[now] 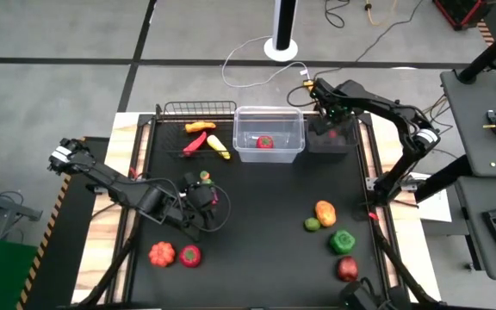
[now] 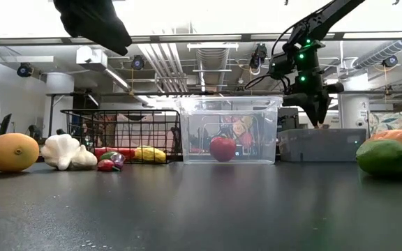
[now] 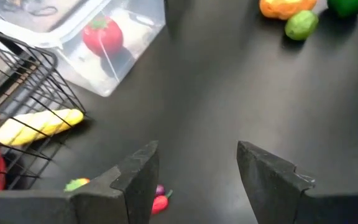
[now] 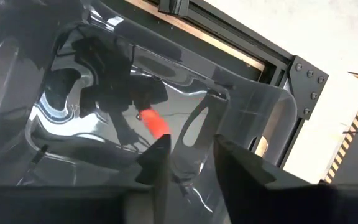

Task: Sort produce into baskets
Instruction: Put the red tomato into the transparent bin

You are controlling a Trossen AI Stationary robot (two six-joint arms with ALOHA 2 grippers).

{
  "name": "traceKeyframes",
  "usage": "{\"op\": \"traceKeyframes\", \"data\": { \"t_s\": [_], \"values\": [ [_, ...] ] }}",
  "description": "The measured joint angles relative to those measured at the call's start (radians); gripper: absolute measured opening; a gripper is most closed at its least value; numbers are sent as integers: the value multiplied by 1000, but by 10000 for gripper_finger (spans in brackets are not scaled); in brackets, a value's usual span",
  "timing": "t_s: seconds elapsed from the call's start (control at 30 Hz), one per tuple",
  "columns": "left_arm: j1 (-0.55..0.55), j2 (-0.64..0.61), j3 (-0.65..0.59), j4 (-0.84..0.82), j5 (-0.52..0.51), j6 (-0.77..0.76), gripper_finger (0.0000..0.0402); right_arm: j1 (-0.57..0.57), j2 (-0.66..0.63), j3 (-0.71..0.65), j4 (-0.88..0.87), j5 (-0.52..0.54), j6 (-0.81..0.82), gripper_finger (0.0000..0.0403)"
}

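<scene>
The black wire basket [image 1: 198, 129] at the far left holds an orange carrot, a red chilli and a yellow corn [image 1: 219, 147]. The clear bin [image 1: 269, 134] holds a red tomato [image 1: 265, 142]. My right gripper [image 1: 326, 114] hangs fingers down over the low dark tray [image 1: 332, 138], open a little and empty. A red-orange piece [image 4: 153, 123] lies on the tray's floor. My left gripper [image 1: 201, 193] hovers open and empty over the mat; small red and green pieces [image 3: 159, 200] lie close by its fingers.
An orange pumpkin [image 1: 161, 253] and a red tomato [image 1: 190, 255] lie near left. An orange piece [image 1: 325, 212], a lime [image 1: 313, 225], a green pepper [image 1: 343, 242] and a red fruit [image 1: 347, 269] lie near right. White garlic [image 2: 61, 152] shows in the low view.
</scene>
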Motion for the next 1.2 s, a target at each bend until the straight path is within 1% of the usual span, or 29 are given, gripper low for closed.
{"op": "traceKeyframes", "data": {
  "t_s": [0.13,0.27,0.4,0.53,0.6,0.67,0.77,0.9,0.97,1.07,1.13,1.2],
  "values": [
    [0,0,0,-1,51,-3,197,0,-3,0,-5,-26,-5,149],
    [-1,0,0,-1,116,-8,197,7,-13,0,-4,-37,-5,171],
    [-1,0,0,-5,228,-12,197,34,-56,0,-1,-37,-4,182],
    [-2,0,3,-36,354,-45,197,71,-142,0,8,-29,27,185],
    [-7,1,14,-73,392,-77,197,97,-192,0,22,-25,47,184],
    [-13,1,29,-115,418,-111,197,131,-245,0,35,-25,63,183],
    [-38,1,53,-173,430,-174,197,203,-315,0,66,-25,69,183],
    [-86,10,63,-178,444,-255,197,315,-383,0,121,-25,81,184],
    [-107,25,63,-179,466,-303,197,375,-403,0,148,-24,81,184],
    [-137,55,63,-180,533,-367,197,454,-418,0,188,-24,84,185],
    [-151,76,63,-179,558,-404,198,498,-419,0,199,-25,90,185],
    [-161,97,63,-179,612,-426,203,533,-416,0,203,-25,91,185]
  ]
}}
